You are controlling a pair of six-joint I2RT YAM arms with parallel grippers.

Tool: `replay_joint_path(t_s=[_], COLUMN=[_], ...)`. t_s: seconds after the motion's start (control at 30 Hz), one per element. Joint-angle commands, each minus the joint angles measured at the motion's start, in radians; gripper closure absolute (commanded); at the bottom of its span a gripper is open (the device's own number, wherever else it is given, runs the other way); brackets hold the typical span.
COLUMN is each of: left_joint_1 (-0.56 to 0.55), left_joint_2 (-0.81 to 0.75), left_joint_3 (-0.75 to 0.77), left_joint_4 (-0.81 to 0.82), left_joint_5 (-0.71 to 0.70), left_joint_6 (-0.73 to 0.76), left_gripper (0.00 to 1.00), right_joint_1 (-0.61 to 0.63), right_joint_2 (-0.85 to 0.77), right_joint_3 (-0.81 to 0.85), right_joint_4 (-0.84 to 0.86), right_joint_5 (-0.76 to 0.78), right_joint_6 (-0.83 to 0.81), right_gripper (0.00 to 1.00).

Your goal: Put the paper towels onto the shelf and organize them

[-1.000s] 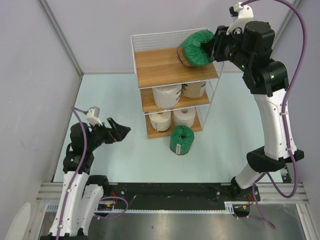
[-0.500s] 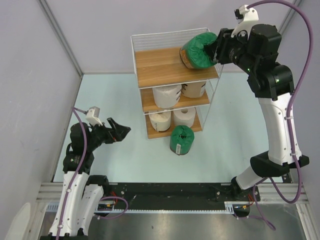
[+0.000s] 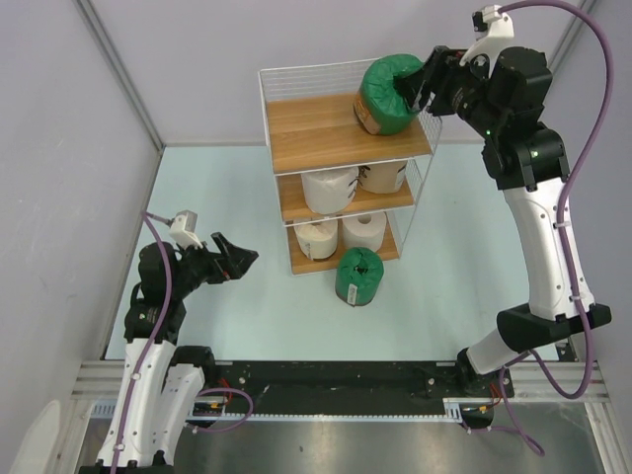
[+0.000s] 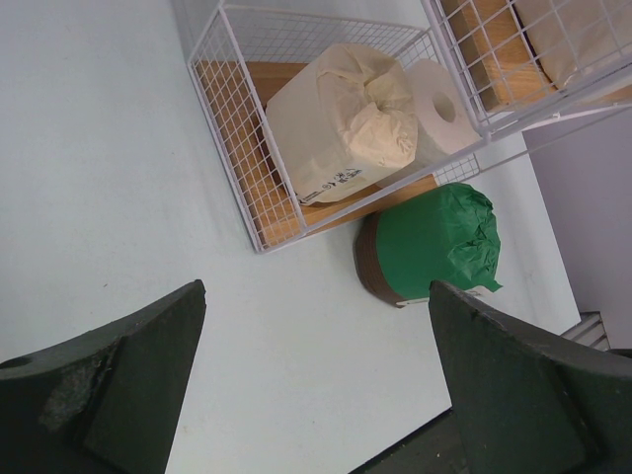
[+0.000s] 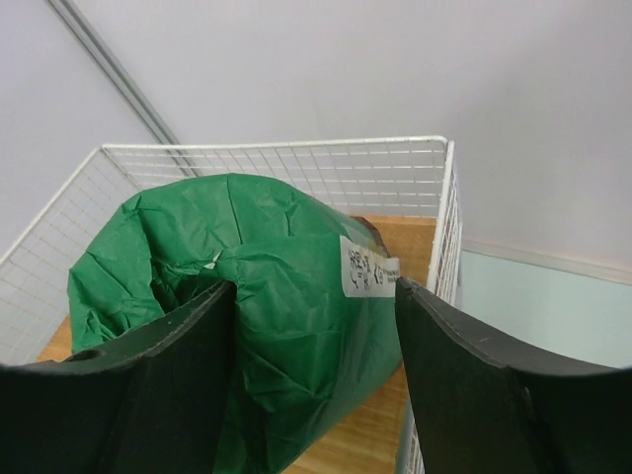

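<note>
Green roll point(image 3: 390, 94) (one of the two dark-wrapped paper towels) lies on its side at the right back corner of the shelf's point(image 3: 306, 128) top board, its tan end turned toward the middle of the board and its crumpled wrapped end toward the jaws of the right arm point(image 3: 538, 227), which reaches in from the right. In the right wrist view the roll point(image 5: 267, 296) sits straight ahead beyond the two dark fingers point(image 5: 148, 395), so the coming move, as I judge it, is a plain retreat back along that line, clear of the wire side. Those jaws stand partly open, narrower than the roll, at its crumpled end; whether they pinch the wrapping or only sit against it I cannot tell. A second green roll point(image 3: 357, 276) waits on the tabletop, just in front of the bottom tier and seemingly on end. It lies nearer the left arm point(image 3: 148, 326), ahead and to the right of it (the left wrist view shows it point(image 4: 434, 247) beyond the right-hand finger point(image 4: 513, 385)). The left arm's jaws are fully wide and hold nothing.
</note>
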Motion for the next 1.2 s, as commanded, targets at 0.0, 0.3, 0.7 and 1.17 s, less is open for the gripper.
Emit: replay_joint_path(t_s=[0.0,0.3,0.7,1.17], left_joint_1=[0.004,0.004,0.004,0.004], left_joint_2=[-0.010,-0.014,-0.002,0.001], left_joint_3=[0.000,0.000,-0.003,0.005], left_joint_4=[0.020,0.020,0.026,0.017], left_joint_5=[0.027,0.027,0.027,0.014], left_joint_6=[0.004,0.004,0.003,0.007], left_gripper=[0.00,0.00,0.00,0.00], right_joint_1=[-0.049,-0.141,-0.175,-0.255], right_joint_2=[-0.014,0.006,0.028,-0.032], right_joint_3=[-0.031,-0.109,-0.127,-0.264], right_joint_4=[0.116,0.288,0.369,0.582], right_joint_5=[-0.099,-0.384,-0.639,-0.722], right_joint_6=[0.074,0.197,0.208,0.361], right_gripper=[0.32,0.32,0.31,0.29])
